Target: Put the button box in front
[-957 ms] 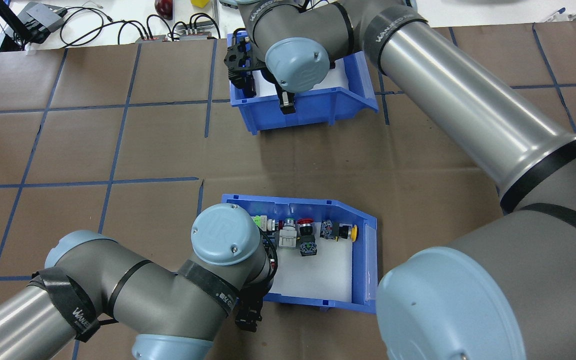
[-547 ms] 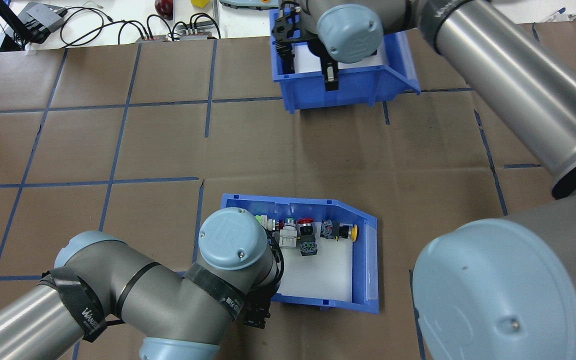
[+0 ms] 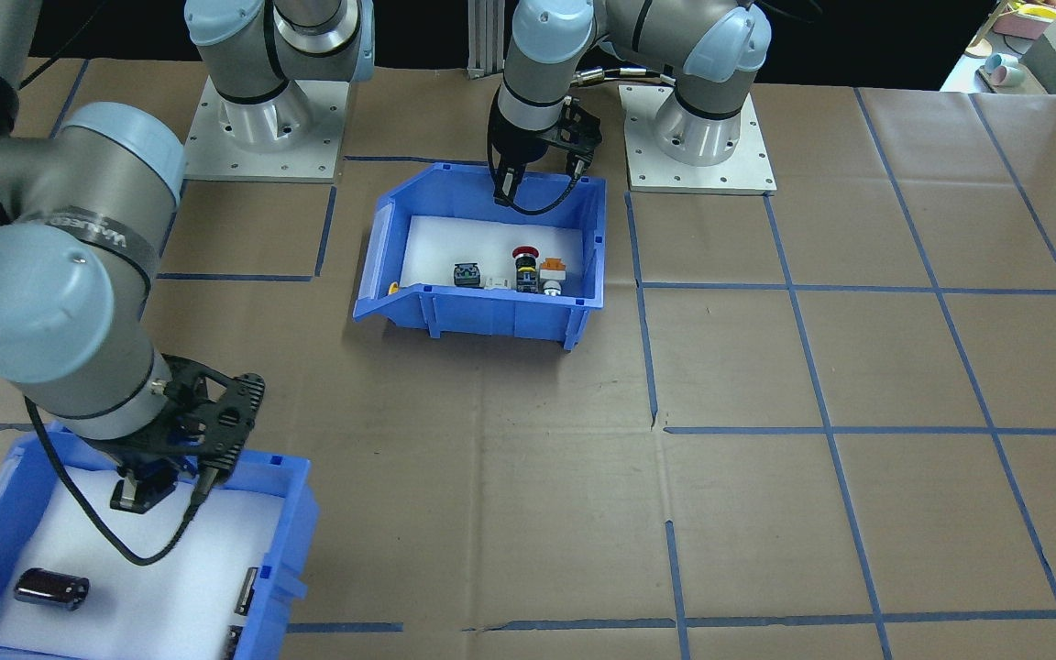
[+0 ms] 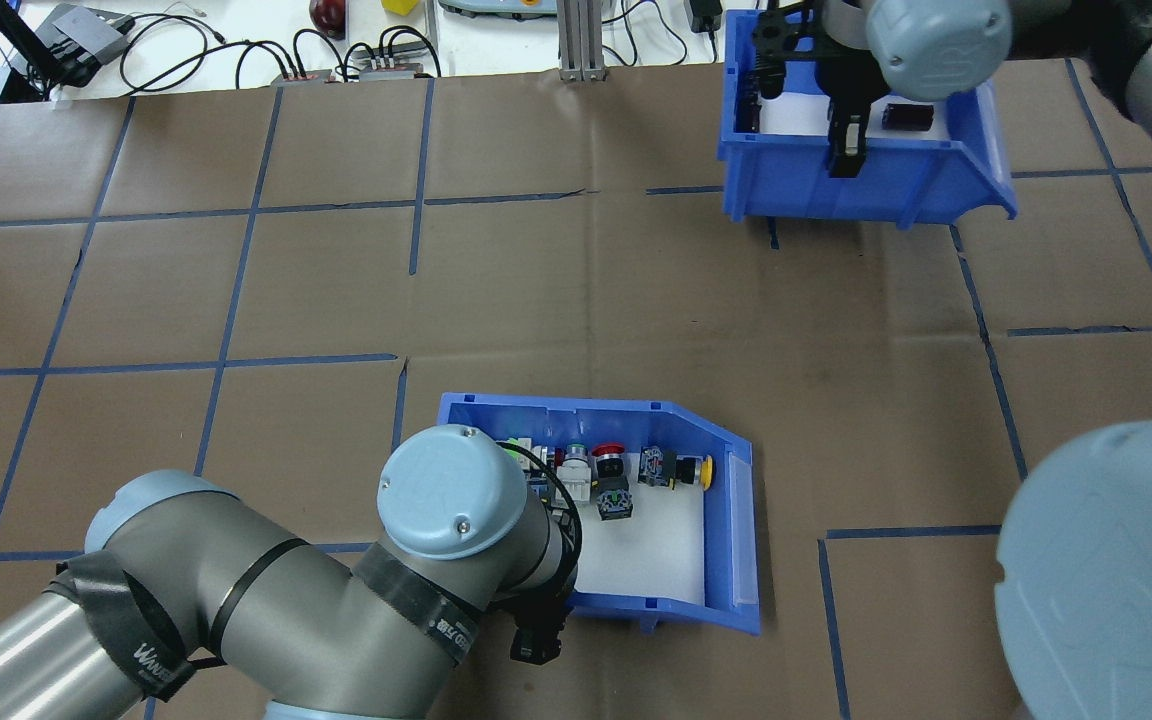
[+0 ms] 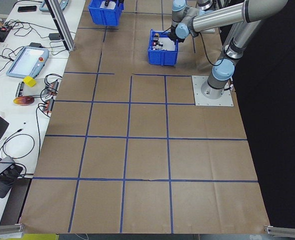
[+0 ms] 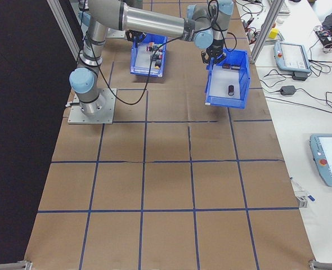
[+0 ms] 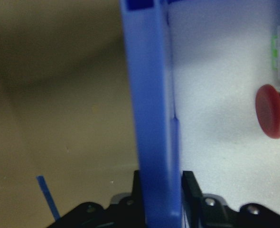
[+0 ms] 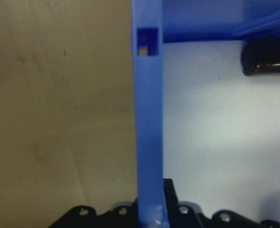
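The button box (image 4: 576,406) (image 3: 491,316) is a blue bin with a white floor. It holds a red mushroom button (image 4: 611,450) (image 7: 273,111) and other coloured switches, and it rests on the table near the robot's base. My left gripper (image 4: 539,625) (image 3: 510,183) (image 7: 162,178) is shut on its near wall (image 7: 149,118), with one finger on each side. Far off at the right, my right gripper (image 4: 841,140) (image 3: 148,486) (image 8: 149,190) is shut on the wall of a second blue bin (image 4: 866,185) (image 3: 294,513) (image 8: 147,118). That bin holds a dark capacitor (image 3: 51,587) (image 8: 268,57).
Brown paper with a blue tape grid (image 4: 236,300) covers the table. Cables and devices (image 4: 66,35) lie beyond the far edge, next to an aluminium post (image 4: 576,40). A teach pendant (image 5: 25,60) lies on the side bench.
My right arm has carried the capacitor bin to the right and farther back across the table. The button box and my left gripper have stayed nearly in place.
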